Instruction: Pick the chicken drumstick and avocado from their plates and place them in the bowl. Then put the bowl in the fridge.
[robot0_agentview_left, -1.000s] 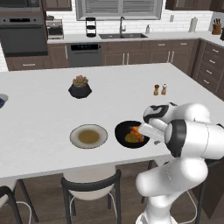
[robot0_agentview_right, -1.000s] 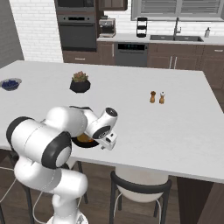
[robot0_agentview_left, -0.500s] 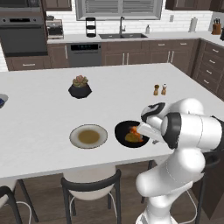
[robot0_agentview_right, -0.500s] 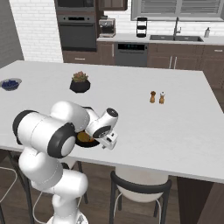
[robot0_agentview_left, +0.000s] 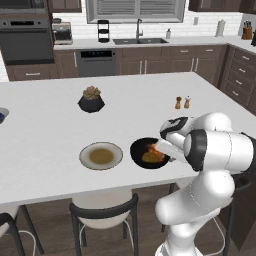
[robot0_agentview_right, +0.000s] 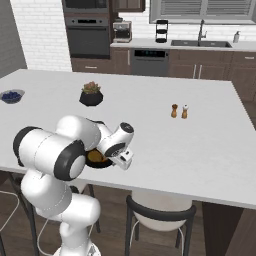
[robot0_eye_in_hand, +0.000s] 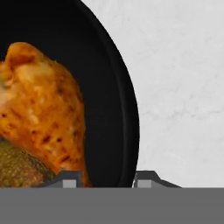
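The black bowl (robot0_agentview_left: 137, 148) sits near the island's front edge and holds the orange-brown chicken drumstick (robot0_agentview_left: 155, 148) and the yellowish avocado (robot0_agentview_left: 148, 158). In the hand view the drumstick (robot0_eye_in_hand: 43, 113) lies above the avocado (robot0_eye_in_hand: 17, 168) inside the bowl (robot0_eye_in_hand: 109, 87). My gripper (robot0_eye_in_hand: 107, 179) is open at the bowl's right rim, with one fingertip (robot0_eye_in_hand: 70, 179) inside it and the other outside. The gripper's fingertips show in the left base view. The beige plate with the olive centre (robot0_agentview_left: 101, 156) is empty. The orange-tan plate and the fridge are out of view.
A black pot with a succulent (robot0_agentview_left: 91, 100) stands further back on the island. Salt and pepper shakers (robot0_agentview_left: 181, 102) are at the right, a small bowl of blue berries (robot0_agentview_right: 11, 95) at the far left. Stools stand below the front edge.
My arm's elbow and shoulder have shifted slightly while the hand stays low at the bowl's rim. The bowl and the food have not moved.
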